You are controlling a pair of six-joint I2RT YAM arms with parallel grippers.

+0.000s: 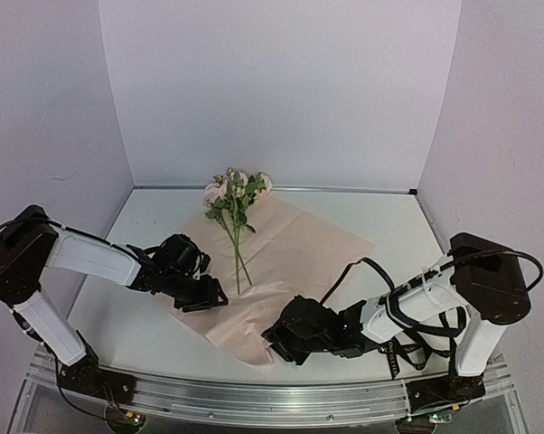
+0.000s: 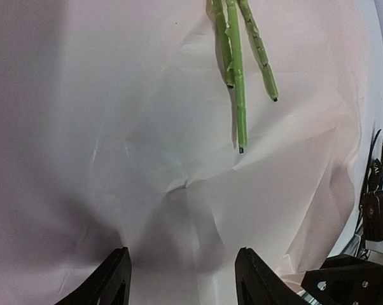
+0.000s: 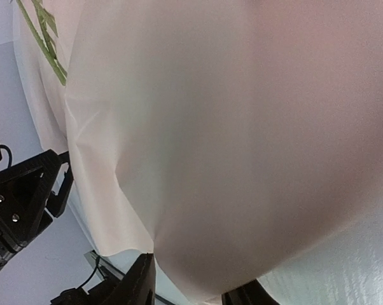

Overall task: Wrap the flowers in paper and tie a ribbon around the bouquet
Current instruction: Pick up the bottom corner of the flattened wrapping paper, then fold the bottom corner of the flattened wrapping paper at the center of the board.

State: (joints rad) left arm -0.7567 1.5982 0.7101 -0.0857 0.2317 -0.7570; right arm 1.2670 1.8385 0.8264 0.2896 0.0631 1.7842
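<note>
Paper [image 1: 313, 242] spread flat on the table [image 1: 159, 221], with the flowers [image 1: 235, 193] lying on it: blooms at the paper's far corner, stem ends near its middle. The left gripper [image 1: 211, 298] sits low at the paper's left edge, fingers spread, with bare paper between them. The right gripper [image 1: 274, 342] is at the paper's near corner, where the sheet bulges upward; its fingers appear to be pinching that corner. The ribbon [image 2: 377, 166] lies just off the paper's right side.
</note>
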